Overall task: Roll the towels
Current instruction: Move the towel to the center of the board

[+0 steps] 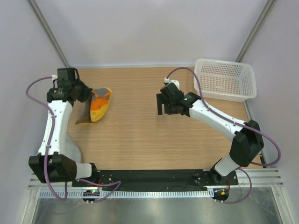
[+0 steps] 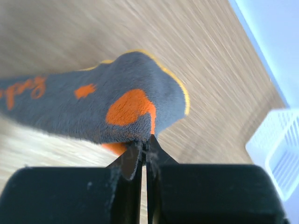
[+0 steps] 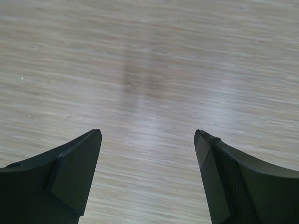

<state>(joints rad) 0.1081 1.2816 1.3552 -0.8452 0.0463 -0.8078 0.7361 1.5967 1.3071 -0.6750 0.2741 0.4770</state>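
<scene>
One towel (image 1: 99, 106) is all we can list: orange with a yellowish edge on one face, grey with orange patches on the other (image 2: 117, 112), hanging bunched from the left end effector over the far-left side of the tabletop (image 1: 140, 135). We make out no second towel in any view. The left end effector (image 1: 88, 94) is pinched tight on a fold of this cloth, and its wrist view shows the jaws (image 2: 145, 142) closed with fabric caught between the tips; at least part of the cloth is lifted. We judge the task barely begun: the towel is crumpled, neither spread flat nor rolled, so flattening and rolling are both left. The right end effector (image 1: 161, 105) hangs over bare wood near the middle, well apart from the towel, its jaws (image 3: 148, 140) wide and holding nothing. A white perforated basket (image 1: 224, 61) sits at the far-right corner, also glimpsed at the edge of the left wrist view (image 2: 275, 149). Nothing stands between either arm and the cloth.
</scene>
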